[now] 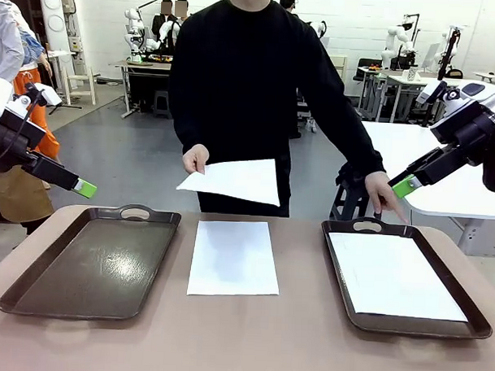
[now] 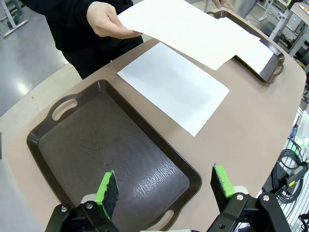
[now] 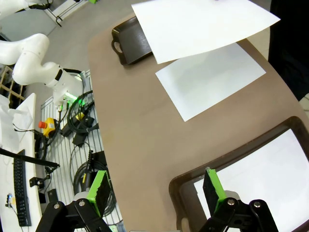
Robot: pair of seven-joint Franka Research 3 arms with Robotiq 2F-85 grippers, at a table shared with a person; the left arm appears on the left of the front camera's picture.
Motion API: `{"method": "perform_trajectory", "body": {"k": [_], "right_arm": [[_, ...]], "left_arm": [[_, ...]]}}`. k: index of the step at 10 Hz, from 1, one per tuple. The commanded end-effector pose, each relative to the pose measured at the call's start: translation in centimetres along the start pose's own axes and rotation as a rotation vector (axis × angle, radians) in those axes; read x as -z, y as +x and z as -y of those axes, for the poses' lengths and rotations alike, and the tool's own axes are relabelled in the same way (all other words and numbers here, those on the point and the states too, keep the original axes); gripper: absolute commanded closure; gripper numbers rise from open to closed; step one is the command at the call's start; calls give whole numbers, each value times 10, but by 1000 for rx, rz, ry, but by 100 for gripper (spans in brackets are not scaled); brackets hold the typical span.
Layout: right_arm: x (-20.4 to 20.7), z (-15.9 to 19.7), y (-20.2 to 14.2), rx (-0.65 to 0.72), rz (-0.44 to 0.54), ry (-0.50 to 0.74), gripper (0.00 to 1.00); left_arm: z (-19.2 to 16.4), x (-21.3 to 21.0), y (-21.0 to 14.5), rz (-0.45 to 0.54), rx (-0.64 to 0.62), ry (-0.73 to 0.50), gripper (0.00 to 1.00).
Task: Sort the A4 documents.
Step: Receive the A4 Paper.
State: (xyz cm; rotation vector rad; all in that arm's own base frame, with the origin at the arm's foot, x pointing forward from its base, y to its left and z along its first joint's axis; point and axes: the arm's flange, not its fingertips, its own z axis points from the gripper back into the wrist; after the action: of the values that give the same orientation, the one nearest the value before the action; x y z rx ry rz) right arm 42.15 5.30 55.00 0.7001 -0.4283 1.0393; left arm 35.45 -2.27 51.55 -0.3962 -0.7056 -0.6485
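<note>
One thin white paper sheet (image 3: pixel 275 179) is filed in the dark brown handled tray (image 3: pixel 227 157) under your open right claw (image 3: pixel 155 188). Your left claw (image 2: pixel 164 186) is open over the empty brown tray (image 2: pixel 106 145). Ahead of it, the table sheet (image 2: pixel 174 87) and the hand-held sheet (image 2: pixel 193 29) are unsorted.

Bright overhead light, sharp focus, glare on left tray (image 1: pixel 119 266).

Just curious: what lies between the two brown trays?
A white sheet lies flat there, touching neither the empty tray nor the filled tray; front view.

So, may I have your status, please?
Left gripper, right gripper open. Sheets: tray sheet, table sheet, held sheet in person's hand. Other hand at right tray.
</note>
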Motion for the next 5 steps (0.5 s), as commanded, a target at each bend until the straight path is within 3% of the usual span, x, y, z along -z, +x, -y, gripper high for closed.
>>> {"method": "perform_trajectory", "body": {"k": [1, 5], "right_arm": [[0, -1, 0, -3, 2, -4, 0], [0, -1, 0, -3, 2, -4, 0]], "left_arm": [[-3, 0, -1, 9, 7, -14, 0], [-3, 0, -1, 9, 7, -14, 0]]}}
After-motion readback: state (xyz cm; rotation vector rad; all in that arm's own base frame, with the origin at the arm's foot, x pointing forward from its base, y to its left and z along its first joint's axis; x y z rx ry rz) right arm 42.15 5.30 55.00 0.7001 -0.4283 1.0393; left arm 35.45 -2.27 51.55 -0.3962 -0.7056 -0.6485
